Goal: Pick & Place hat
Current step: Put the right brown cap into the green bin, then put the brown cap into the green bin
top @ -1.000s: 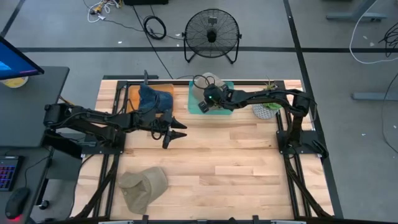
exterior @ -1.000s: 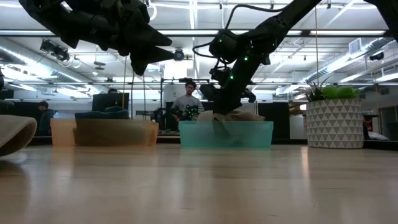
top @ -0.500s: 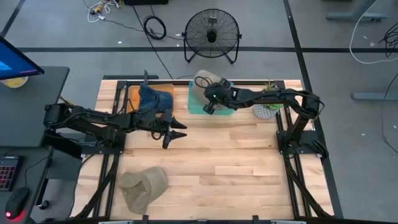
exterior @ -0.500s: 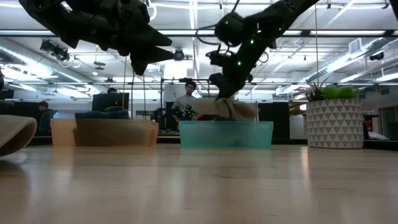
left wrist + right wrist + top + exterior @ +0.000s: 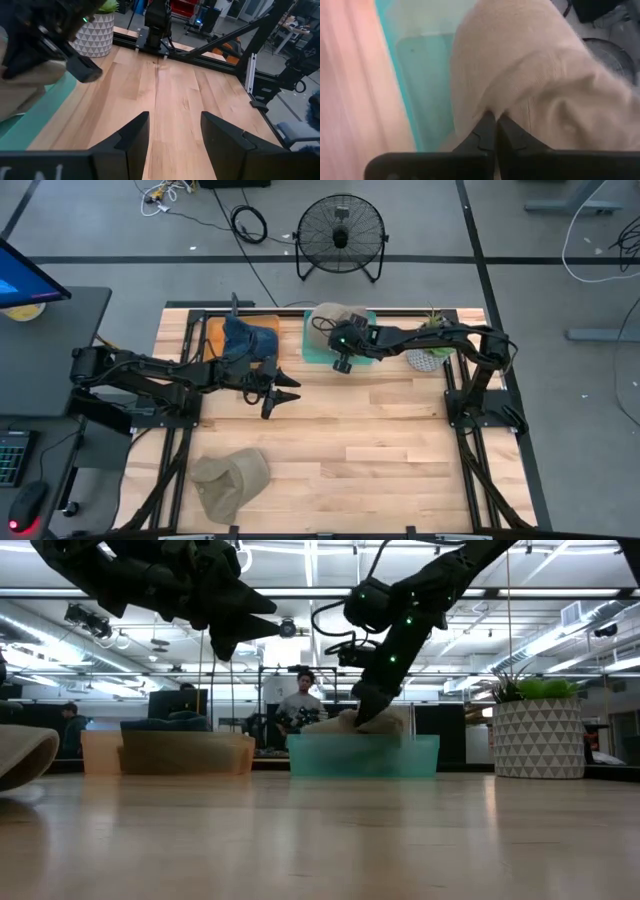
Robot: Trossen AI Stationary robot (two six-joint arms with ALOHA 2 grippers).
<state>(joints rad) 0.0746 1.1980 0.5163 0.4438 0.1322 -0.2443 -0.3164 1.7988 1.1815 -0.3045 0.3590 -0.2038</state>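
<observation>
My right gripper (image 5: 337, 336) is over the teal bin (image 5: 311, 352) at the table's far edge, shut on a beige hat (image 5: 330, 318). In the low view the hat (image 5: 376, 722) lies in the bin under that gripper (image 5: 366, 716), its top above the rim (image 5: 360, 743). My left gripper (image 5: 286, 389) waits open in the air over the table's middle left, touching nothing. A second, olive hat (image 5: 230, 478) lies flat on the table near its near left corner. A blue hat (image 5: 246, 337) sits in the orange bin (image 5: 213, 332). My right gripper (image 5: 495, 126) pinches a raised fold of the beige hat's cloth (image 5: 492, 106) between its two shut fingers, at their free ends. The fingers come slanting down from above. The hat lies below them, with its lower part down in the teal bin (image 5: 420, 75).
A potted plant (image 5: 430, 352) in a patterned white pot (image 5: 540, 738) stands right of the teal bin. A floor fan (image 5: 341, 234) stands beyond the far edge. Bare wood (image 5: 380, 440) spreads across the table's middle and right. People are in the room behind.
My right gripper drew the beige hat up a little in the teal bin, not clear of the rim. It then shifted slightly toward the near edge and dipped, so the hat now lies in the bin. It went from part open to shut.
</observation>
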